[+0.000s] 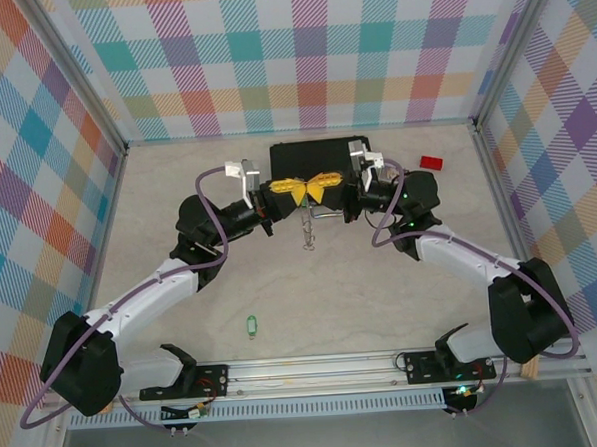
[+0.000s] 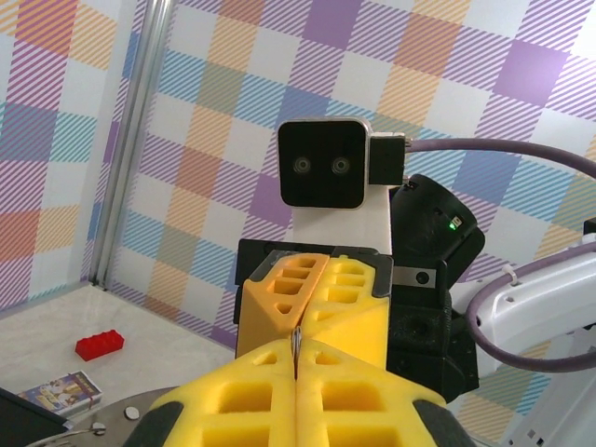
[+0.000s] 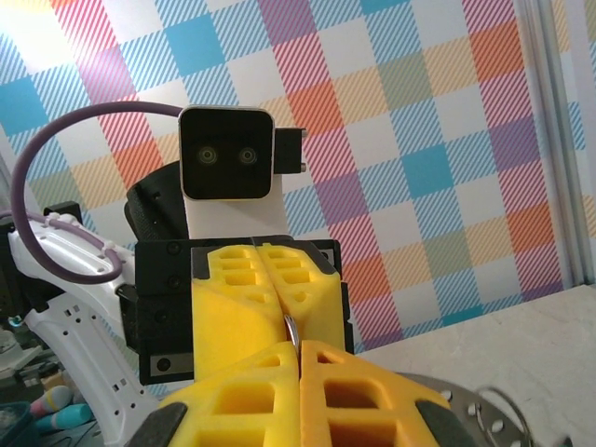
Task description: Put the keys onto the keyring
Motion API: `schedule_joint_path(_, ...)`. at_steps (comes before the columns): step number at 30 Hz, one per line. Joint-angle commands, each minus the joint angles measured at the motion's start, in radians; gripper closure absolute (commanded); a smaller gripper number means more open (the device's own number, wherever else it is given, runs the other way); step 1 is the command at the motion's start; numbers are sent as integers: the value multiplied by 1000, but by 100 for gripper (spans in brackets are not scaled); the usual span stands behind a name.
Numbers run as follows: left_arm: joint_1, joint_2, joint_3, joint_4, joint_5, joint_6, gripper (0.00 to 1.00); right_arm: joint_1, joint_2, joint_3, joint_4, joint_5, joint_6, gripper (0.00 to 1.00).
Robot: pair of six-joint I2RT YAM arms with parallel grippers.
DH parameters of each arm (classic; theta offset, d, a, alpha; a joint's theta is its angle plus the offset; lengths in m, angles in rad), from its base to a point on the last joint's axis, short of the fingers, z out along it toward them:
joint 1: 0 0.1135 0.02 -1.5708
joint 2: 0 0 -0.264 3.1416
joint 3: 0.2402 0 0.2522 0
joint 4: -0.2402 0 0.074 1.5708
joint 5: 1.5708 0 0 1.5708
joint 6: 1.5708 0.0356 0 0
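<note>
My left gripper (image 1: pixel 299 189) and right gripper (image 1: pixel 317 187) meet tip to tip over the middle of the table, in front of the black case. Both pairs of yellow fingers are shut on a thin grey metal edge, the keyring (image 2: pixel 298 343), which I see edge-on between the pads. The right wrist view shows the same metal sliver (image 3: pixel 291 328) pinched at the fingertips. In the top view the keyring (image 1: pixel 306 228) hangs down below the two grippers as a thin vertical line. One green key (image 1: pixel 250 327) lies flat on the table near the front, well apart from both grippers.
The black case (image 1: pixel 320 154) lies just behind the grippers. A small red block (image 1: pixel 432 162) sits at the back right, also seen from the left wrist (image 2: pixel 100 345). The arms' mounting rail (image 1: pixel 316 368) runs along the near edge. Plaid walls enclose three sides.
</note>
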Motion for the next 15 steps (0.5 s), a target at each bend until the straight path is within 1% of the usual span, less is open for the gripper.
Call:
schedule_joint_path(1,0,-4,-17,71,64,-6,100,-7,17,42,77,-13,48,100)
schedule_joint_path(3,0,-7,-17,71,59,-1,100,-8,20,44,77,-18,53,99)
schedule_joint_path(4,1,-8,-17,66,53,2,100,-9,19,44,71,-18,50,96)
schedule_joint_path(7,4,-20,-13,23,40,37,100,-12,2,45,3,-18,12,80)
schedule_joint_path(9,10,-33,-8,-24,32,69,100,-16,-31,42,-127,-4,-71,74)
schedule_joint_path(11,13,-45,-7,-63,28,102,100,-17,-73,49,-297,10,-185,71)
schedule_joint_path(15,17,-57,-6,-129,23,170,100,-17,-151,57,-590,58,-380,70)
